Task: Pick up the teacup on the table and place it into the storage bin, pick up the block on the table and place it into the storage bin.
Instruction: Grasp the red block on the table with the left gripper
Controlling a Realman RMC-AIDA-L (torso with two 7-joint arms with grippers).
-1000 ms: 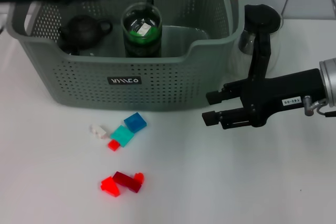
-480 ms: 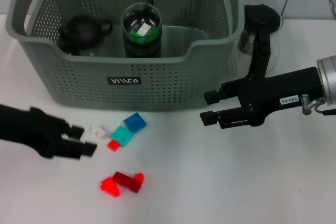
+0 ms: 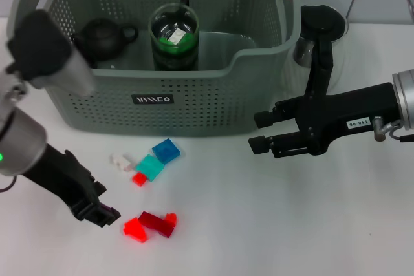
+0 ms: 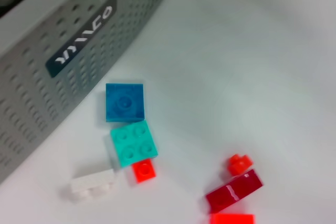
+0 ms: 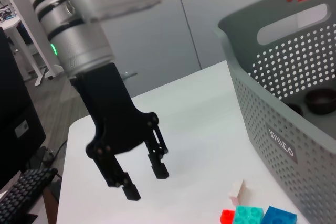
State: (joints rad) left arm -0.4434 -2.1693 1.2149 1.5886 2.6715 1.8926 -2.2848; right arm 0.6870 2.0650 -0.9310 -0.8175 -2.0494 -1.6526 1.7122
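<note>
The storage bin (image 3: pixel 213 105) stands at the back of the table. A glass teacup (image 3: pixel 174 37) with green inside stands in it beside a dark teapot (image 3: pixel 97 35). Loose blocks lie in front of the bin: blue (image 3: pixel 166 150), teal (image 3: pixel 151 167), white (image 3: pixel 120 161), small red (image 3: pixel 140 178), and a dark red one (image 3: pixel 157 223) with a bright red one (image 3: pixel 136 229). My left gripper (image 3: pixel 103 214) hangs low just left of the red blocks, open and empty; the right wrist view shows its fingers (image 5: pixel 160 170) apart. My right gripper (image 3: pixel 259 132) hovers open to the right of the bin.
A glass vessel (image 3: pixel 303 50) stands on the table behind my right arm, beside the bin's right end. In the left wrist view the blue block (image 4: pixel 125 102) and teal block (image 4: pixel 134 142) lie close to the bin wall (image 4: pixel 52 77).
My left arm came away from above the bin, dropped to the table at the left, then swung in beside the red blocks. The right arm barely moved.
</note>
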